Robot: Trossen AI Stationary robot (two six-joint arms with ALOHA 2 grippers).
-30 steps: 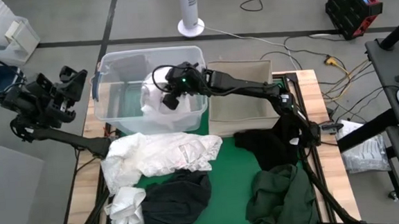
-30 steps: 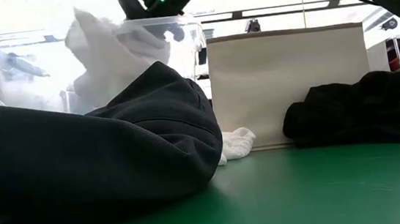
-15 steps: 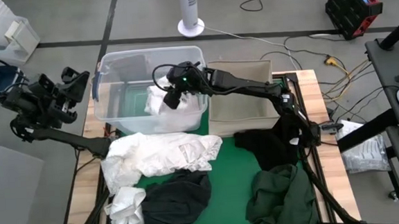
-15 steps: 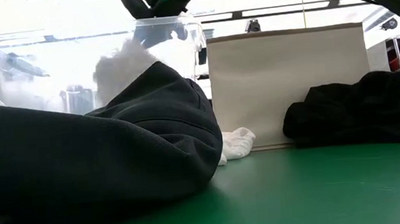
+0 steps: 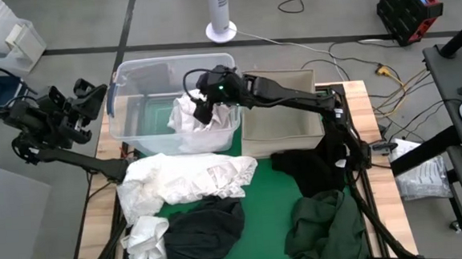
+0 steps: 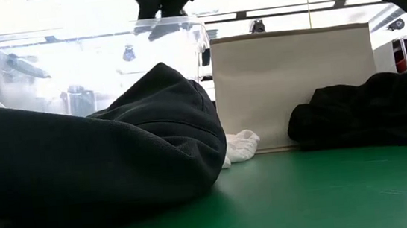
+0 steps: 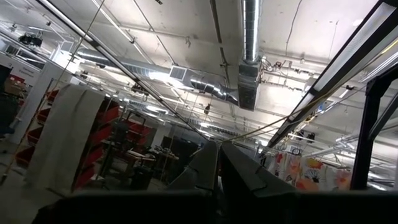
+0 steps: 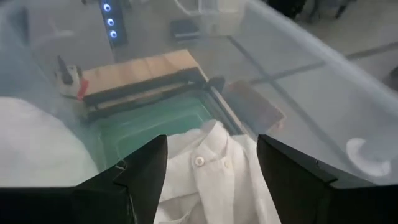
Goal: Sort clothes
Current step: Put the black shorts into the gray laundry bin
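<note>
Right hand: (image 5: 203,107) parked over the clear bin (image 5: 124,92), fingers spread apart with nothing between them; the wrist view looks straight down on a white shirt (image 8: 214,177) lying loose inside.
Left hand: (image 5: 84,94) way off beyond the bin's far-left corner, pointed up at the ceiling; fingers look closed, just waiting.
Done so far: by my read only one white piece (image 5: 196,115) is in the clear bin, so we're early.
Still to go: big white heap (image 5: 187,176) just in front of the bin, small white piece (image 5: 147,235) further out, charcoal garment (image 5: 205,227) next to that, black one (image 5: 313,164) and dark green one (image 5: 325,224) well to the right of the bin.
Other container: beige box (image 5: 282,114) right beside the bin looks empty, probably for darks.
Edges: bin walls stand tall around the hand, so it needs to lift clear first.
Open room: bare green mat (image 5: 264,204) between the charcoal and green piles; the rest of the tabletop is crowded.
</note>
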